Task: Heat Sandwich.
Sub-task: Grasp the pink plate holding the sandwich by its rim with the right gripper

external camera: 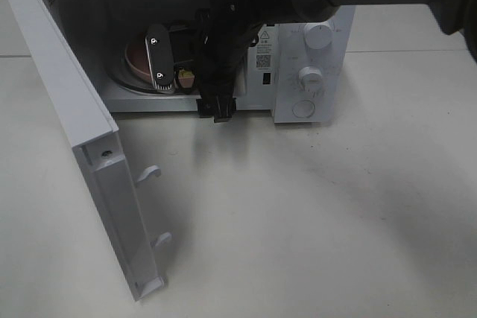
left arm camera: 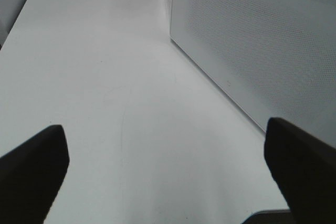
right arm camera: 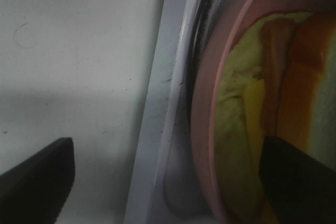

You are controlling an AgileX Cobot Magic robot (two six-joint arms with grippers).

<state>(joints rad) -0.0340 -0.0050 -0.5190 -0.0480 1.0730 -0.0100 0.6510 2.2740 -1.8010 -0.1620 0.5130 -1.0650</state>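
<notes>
The sandwich (right arm camera: 236, 129) is inside the microwave (external camera: 287, 72). It lies flat on a round pink plate (right arm camera: 202, 129). The plate sits on the round glass tray (external camera: 119, 86) on the microwave's floor. The microwave stands near the back edge of the counter (external camera: 298, 221).

The close picture is blurry, but the sandwich's long side seems to run along the front lip of the microwave. A tan strip of crust lies the same way. The filling is soft and pale yellow-green, and it is on the side facing the door opening.

The microwave is a white box with two round knobs (external camera: 318, 35) on its front. Its door (external camera: 74, 109) stands wide open toward the left edge of the counter. Two little white hooks (external camera: 149, 173) stick out of the door.

The right tool (right arm camera: 168, 140) reaches into the opening. Its two black fingers are spread far apart and grip nothing. One finger (right arm camera: 299, 177) is over the sandwich, and the other is outside the plate.

The left tool (left arm camera: 164, 127) is spread wide too and holds nothing. It hangs over the counter beside a white wall (left arm camera: 252, 40) dotted with tiny holes.
</notes>
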